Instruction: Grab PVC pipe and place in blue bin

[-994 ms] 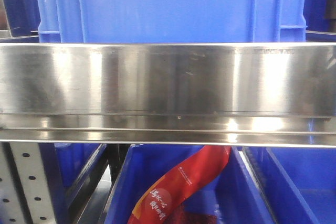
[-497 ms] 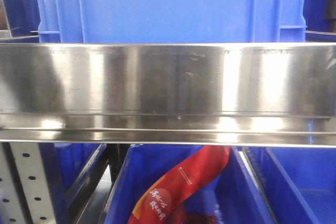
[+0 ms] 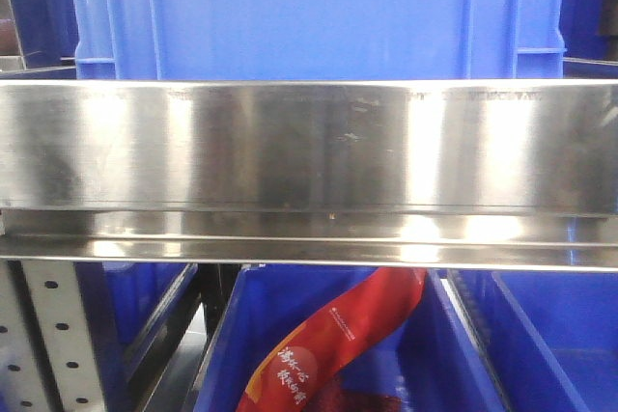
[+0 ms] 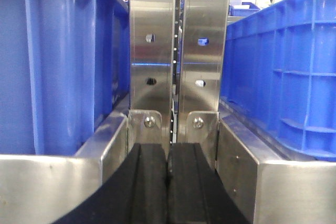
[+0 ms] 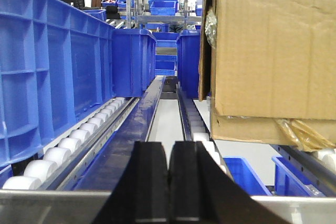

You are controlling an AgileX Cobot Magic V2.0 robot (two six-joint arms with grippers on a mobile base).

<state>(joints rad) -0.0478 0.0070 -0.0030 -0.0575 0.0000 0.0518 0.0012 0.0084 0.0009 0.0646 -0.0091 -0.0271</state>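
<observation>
The left gripper's (image 4: pixel 168 182) black rubber jaws are pressed together on nothing; beyond stand perforated steel shelf posts (image 4: pixel 178 51) between blue plastic bins (image 4: pixel 278 72). The right gripper (image 5: pixel 169 182) is likewise closed and empty; ahead, a brown cardboard box (image 5: pixel 273 56) on its right, blue ribbed crates (image 5: pixel 47 72) on its left. No PVC pipe shows in any view.

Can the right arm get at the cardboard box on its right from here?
Probably yes: the right gripper, shut and empty, faces an open lane between roller tracks, and the cardboard box sits just ahead to its right, nothing between.
</observation>
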